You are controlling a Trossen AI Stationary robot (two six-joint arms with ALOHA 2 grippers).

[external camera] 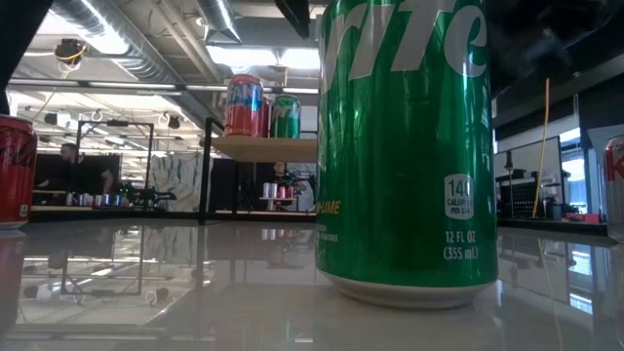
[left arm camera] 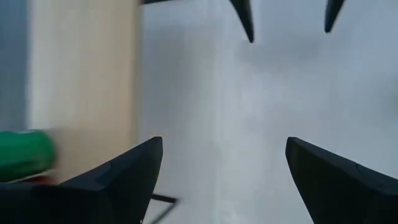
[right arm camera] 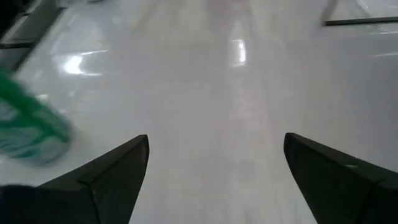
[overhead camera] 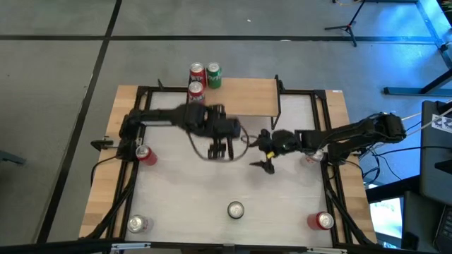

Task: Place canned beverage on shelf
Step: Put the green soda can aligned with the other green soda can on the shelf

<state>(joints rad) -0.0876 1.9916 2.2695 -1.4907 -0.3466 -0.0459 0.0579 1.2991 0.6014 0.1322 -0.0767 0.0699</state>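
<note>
Two open, empty grippers over a glossy table, three cans already up on the shelf.

The pale, reflective tabletop point(overhead camera: 212, 190) is the biggest surface, smooth enough to mirror the lights, with black frame rails around it. At its far edge stands the shelf point(overhead camera: 247, 95), a flat light-wood board on thin black legs; two red cans point(overhead camera: 197, 73) and a green can point(overhead camera: 213, 75) stand clustered at one end, probably to leave the rest free. The dark left gripper point(overhead camera: 220, 150) hangs above mid-table, its pointed fingers spread wide around nothing. The right gripper point(overhead camera: 268, 164) sits close beside it, likewise parted and empty. Loose cylindrical metal cans wait on the table: the nearest, a green can point(overhead camera: 235, 209), stands upright at the front centre, likely the next pick.
</note>
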